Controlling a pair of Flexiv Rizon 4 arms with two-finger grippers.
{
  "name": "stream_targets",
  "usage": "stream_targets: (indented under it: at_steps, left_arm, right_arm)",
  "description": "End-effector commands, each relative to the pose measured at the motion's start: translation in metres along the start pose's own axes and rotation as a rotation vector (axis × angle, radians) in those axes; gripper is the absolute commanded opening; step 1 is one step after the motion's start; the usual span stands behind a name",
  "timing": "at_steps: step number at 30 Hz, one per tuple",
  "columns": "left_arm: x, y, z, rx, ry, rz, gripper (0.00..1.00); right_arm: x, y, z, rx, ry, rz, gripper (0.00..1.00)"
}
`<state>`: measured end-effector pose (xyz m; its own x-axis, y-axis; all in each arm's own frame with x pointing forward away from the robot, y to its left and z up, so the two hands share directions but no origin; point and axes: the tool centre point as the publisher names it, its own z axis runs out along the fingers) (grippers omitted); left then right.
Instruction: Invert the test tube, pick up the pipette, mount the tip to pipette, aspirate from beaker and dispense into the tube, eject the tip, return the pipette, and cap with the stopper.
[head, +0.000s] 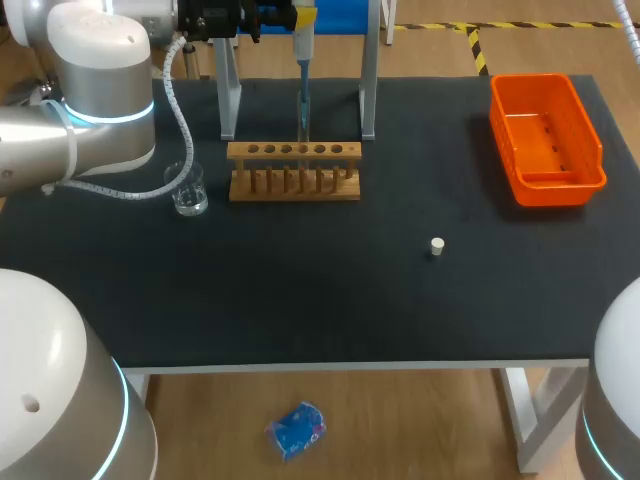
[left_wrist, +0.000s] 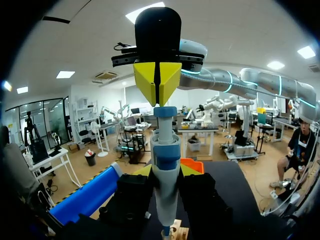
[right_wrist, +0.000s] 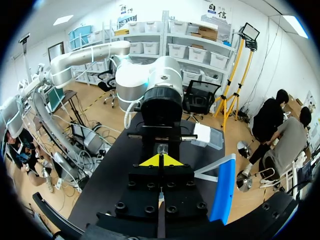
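Above the wooden rack (head: 293, 170) | pipette (head: 302, 95) stands upright, tip at a middle hole, its content unclear | left gripper (left_wrist: 165, 172) closed on the pipette body from both sides | right gripper (left_wrist: 157, 82) tips together, empty, on the plunger (left_wrist: 165, 111) | I judge dispensing: press slowly, straight down, no side push | stopper (head: 437, 246) lies well apart.

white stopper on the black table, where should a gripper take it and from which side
Grip the small white cylindrical stopper across its round side wall, coming straight down from above. It appears to stand on end, alone on the black table. It sits so low that a sideways approach would likely scrape the surface, and nothing nearby stands in the way of a top-down grasp.
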<state>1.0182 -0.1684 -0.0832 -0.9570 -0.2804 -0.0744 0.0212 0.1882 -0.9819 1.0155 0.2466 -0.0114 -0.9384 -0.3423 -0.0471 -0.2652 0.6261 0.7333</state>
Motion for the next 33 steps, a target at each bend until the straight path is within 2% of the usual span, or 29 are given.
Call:
stream_targets:
  at_steps: [1, 33]
  left_arm:
    - [0.0, -0.002, 0.0, 0.002, -0.001, 0.002, 0.0]
    - [0.0, -0.002, 0.0, 0.002, -0.001, 0.002, 0.0]
  right_arm:
    - [-0.001, -0.004, 0.003, 0.002, 0.009, 0.004, 0.0]
    - [0.008, -0.022, 0.017, 0.001, 0.048, 0.045, 0.0]
